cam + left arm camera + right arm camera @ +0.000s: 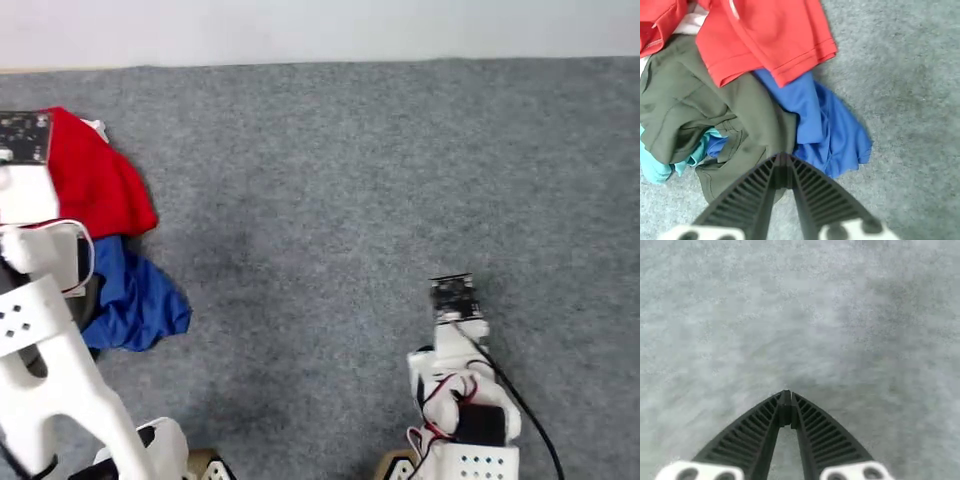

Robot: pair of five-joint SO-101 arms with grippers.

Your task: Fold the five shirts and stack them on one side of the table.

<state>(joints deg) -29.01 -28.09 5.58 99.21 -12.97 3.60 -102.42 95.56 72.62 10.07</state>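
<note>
A heap of unfolded shirts lies at the table's left edge. On top is a red shirt (95,180) (770,37), with a blue shirt (135,295) (827,125) below it toward the front. The left wrist view also shows an olive green shirt (715,120), a teal one (660,167) and a bit of white cloth (690,25) under the red. My left gripper (784,159) hangs shut over the olive shirt's edge, holding nothing. My right gripper (785,395) is shut above bare grey table; its arm (460,400) sits at the front right.
The grey felt-like table top (380,180) stretches open across the middle and right. A pale wall runs along the far edge. The left arm's white body (50,350) stands over the front part of the heap.
</note>
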